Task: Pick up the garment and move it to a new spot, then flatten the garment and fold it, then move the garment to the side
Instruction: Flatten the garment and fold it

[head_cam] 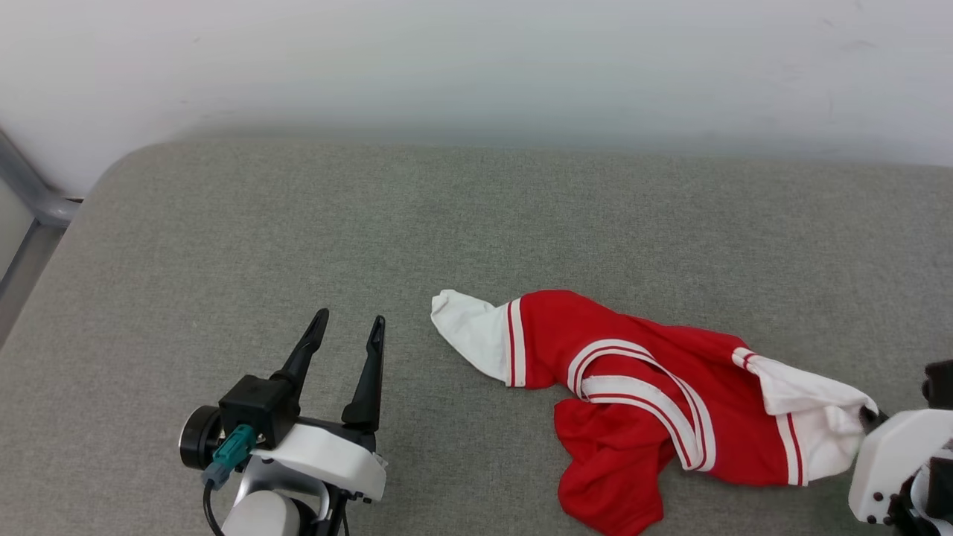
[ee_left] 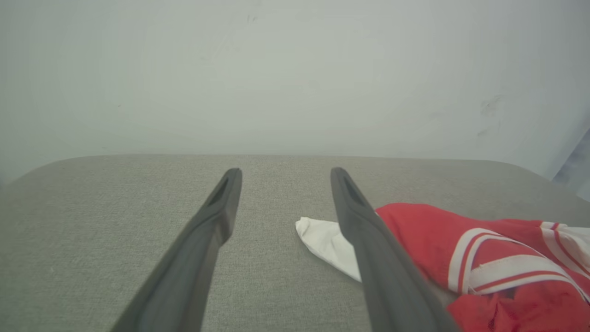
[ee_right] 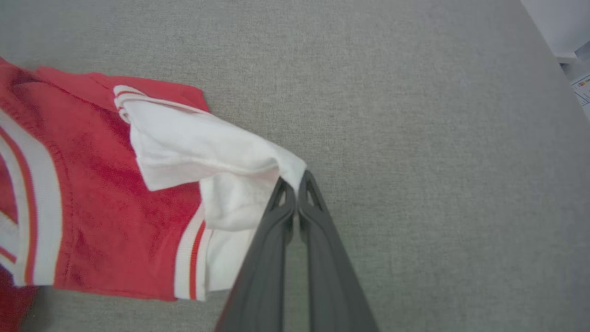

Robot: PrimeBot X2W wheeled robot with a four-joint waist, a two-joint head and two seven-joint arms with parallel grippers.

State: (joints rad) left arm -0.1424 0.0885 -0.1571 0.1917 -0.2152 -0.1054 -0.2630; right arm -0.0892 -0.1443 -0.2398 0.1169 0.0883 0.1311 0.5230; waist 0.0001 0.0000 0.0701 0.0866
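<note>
At the near edge of the grey woven-fabric surface [head_cam: 223, 223], the left end effector [head_cam: 351, 318] [ee_left: 286, 171] hovers with its two long dark fingers spread wide apart and nothing between them, just beside the garment [head_cam: 640, 372] [ee_left: 428, 230] [ee_right: 92, 184], a crumpled red soft-fabric jersey with white sleeves and white-and-red striped trim. At the lower right, the right end effector [head_cam: 867, 413] [ee_right: 295, 180] has its fingers pinched together on the tip of the right-hand white sleeve [head_cam: 811, 402] [ee_right: 198, 147], whose cloth bunches at the fingertips. The garment lies across the right half of the surface, its other white sleeve [head_cam: 469, 327] pointing toward the left end effector. Farther back the surface lies bare up to a pale plain wall [head_cam: 476, 59], with a grey metal rail [head_cam: 30, 193] at the far left.
</note>
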